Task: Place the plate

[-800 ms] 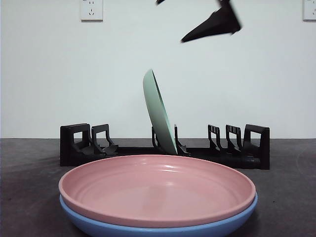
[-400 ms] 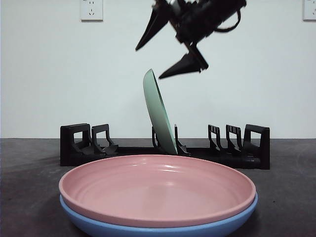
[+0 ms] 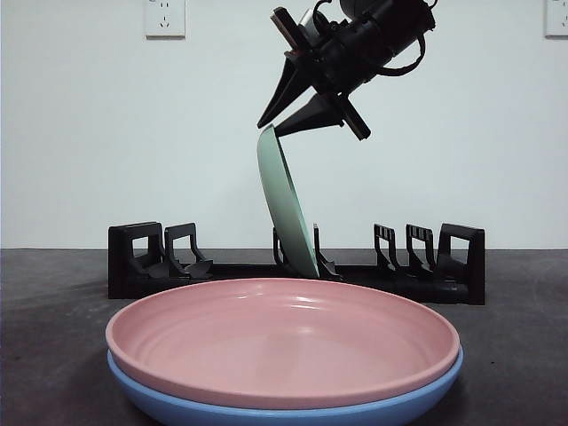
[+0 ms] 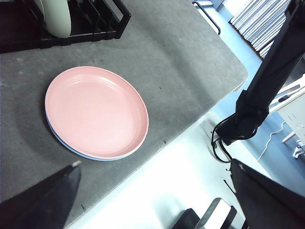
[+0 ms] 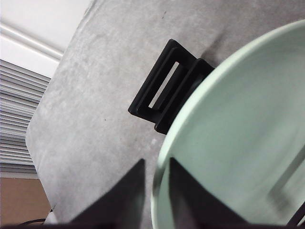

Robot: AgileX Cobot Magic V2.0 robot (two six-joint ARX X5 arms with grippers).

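Green plate [image 3: 286,202]: tilted in black rack [image 3: 448,266], mid slot.
Right gripper [image 3: 277,127]: jaws straddling plate's top rim, narrowly parted.
Left gripper [image 4: 152,200]: spread wide, high above the pink plate [image 4: 95,111].

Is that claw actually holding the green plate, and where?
Not yet: the right gripper has open jaws straddling the top rim of the green plate, which stands in the rack.
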